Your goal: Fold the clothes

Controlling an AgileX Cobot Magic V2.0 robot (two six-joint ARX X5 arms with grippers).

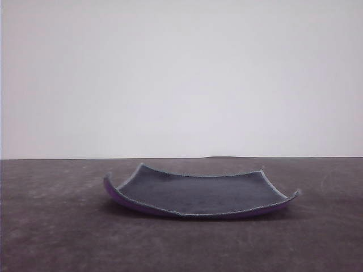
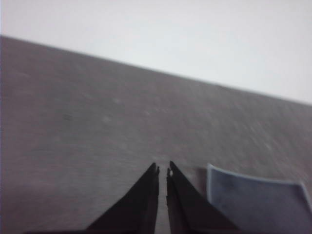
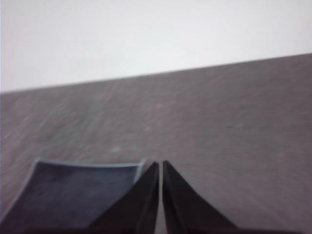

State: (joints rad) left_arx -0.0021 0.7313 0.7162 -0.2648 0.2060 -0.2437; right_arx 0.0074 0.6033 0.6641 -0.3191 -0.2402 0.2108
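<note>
The cloth [image 1: 198,194] is seen in the front view lying unfolded on the dark grey-brown surface [image 1: 57,226], dark grey face up; its near edge and left corner are curled upward, so that the bright purple underside is shown along them; a pale grey stitched edging is traced around the border; the right corners are lifted slightly as well.

Beyond the cloth, the far edge of the surface is met by a plain pale wall [image 1: 181,73].

In the left wrist view, the left gripper [image 2: 163,170] is seen closed, with only a hairline gap left between the black tapered fingertips and nothing held; a corner of the cloth [image 2: 253,202] is seen just beside the gripper, apart from it; the surface [image 2: 97,112] is spread behind.

In the right wrist view, the right gripper [image 3: 160,165] is likewise seen closed on nothing, its fingertips nearly meeting; a curled corner of the cloth [image 3: 73,192] is shown close beside one finger, partly overlapped by it in the picture; it is not touched.
</note>
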